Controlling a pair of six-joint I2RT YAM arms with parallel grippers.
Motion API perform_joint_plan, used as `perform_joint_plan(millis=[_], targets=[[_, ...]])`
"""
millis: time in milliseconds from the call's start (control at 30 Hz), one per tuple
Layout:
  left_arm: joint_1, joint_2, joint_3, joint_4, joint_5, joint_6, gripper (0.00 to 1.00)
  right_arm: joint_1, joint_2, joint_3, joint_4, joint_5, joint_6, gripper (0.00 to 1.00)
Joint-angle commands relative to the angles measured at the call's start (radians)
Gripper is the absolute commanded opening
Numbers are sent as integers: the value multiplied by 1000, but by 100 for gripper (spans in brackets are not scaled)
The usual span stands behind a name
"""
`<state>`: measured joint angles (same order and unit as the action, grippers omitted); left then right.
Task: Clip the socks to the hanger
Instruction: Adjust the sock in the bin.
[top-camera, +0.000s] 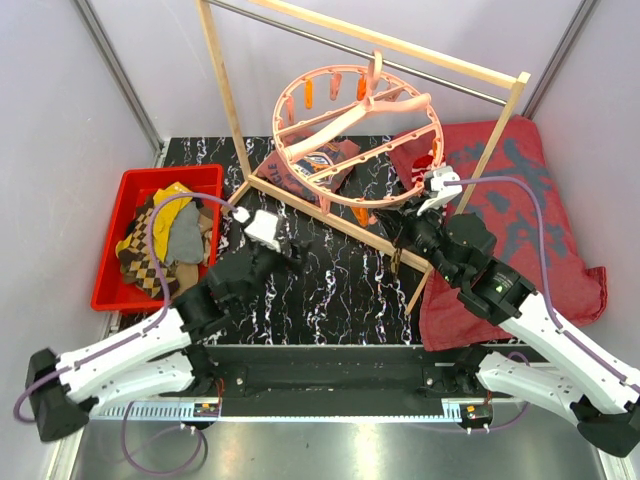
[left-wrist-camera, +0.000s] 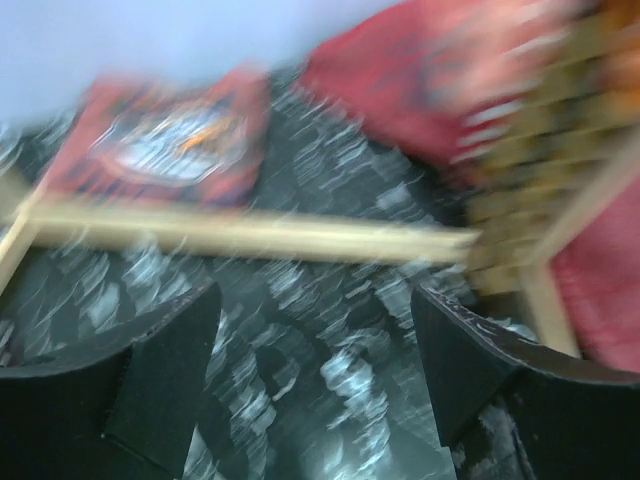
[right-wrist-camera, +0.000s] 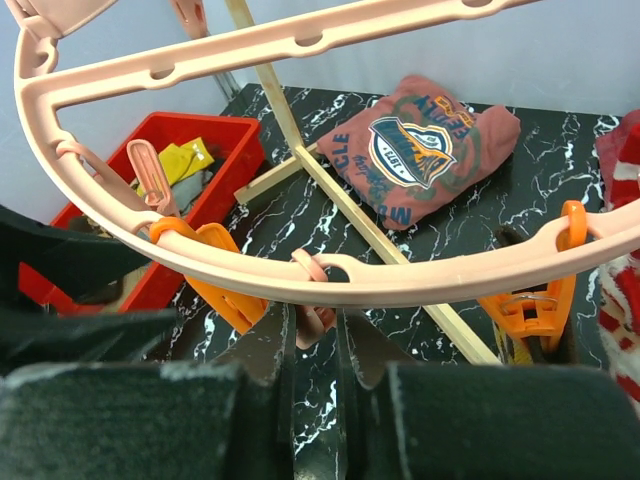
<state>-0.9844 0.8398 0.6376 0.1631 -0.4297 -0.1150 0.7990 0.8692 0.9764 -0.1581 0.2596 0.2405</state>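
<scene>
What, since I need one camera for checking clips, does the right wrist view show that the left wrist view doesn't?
Only right wrist, legibly: the hanger rim, its orange clips, the red bin, and the right gripper with jaws pinched on a pink clip. Also in left wrist: the left gripper, jaws wide and empty, in a blurred picture. Both: the printed shirt, the wooden rack bar, the marbled table.

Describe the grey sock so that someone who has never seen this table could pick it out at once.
Find the red plastic bin on the left side of the black marbled table. The grey sock lies on top of the heap inside, toward the bin's right wall. It alone is plain grey: beside it are a mustard-yellow sock and a brown argyle sock.
</scene>
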Motion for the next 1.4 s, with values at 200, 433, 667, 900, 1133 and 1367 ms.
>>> perform_joint_plan(millis=[200,433,667,900,1133,1367], targets=[[554,-4,141,-617,29,-210,80,8,2,31,-6,29,-7,0],[958,305,327,-625,126,-138,76,6,7,39,-12,9,-17,0],[1150,657,600,-608,97,-176,66,6,2,38,-15,-16,-21,0],[1263,933,774,-577,68,-221,56,6,7,27,-17,-39,-24,0],[1325,1102,895,-571,120,-226,50,6,16,24,-29,-40,-23,0],[1354,1160,935,-576,180,-224,42,8,31,35,-63,-45,-18,0]])
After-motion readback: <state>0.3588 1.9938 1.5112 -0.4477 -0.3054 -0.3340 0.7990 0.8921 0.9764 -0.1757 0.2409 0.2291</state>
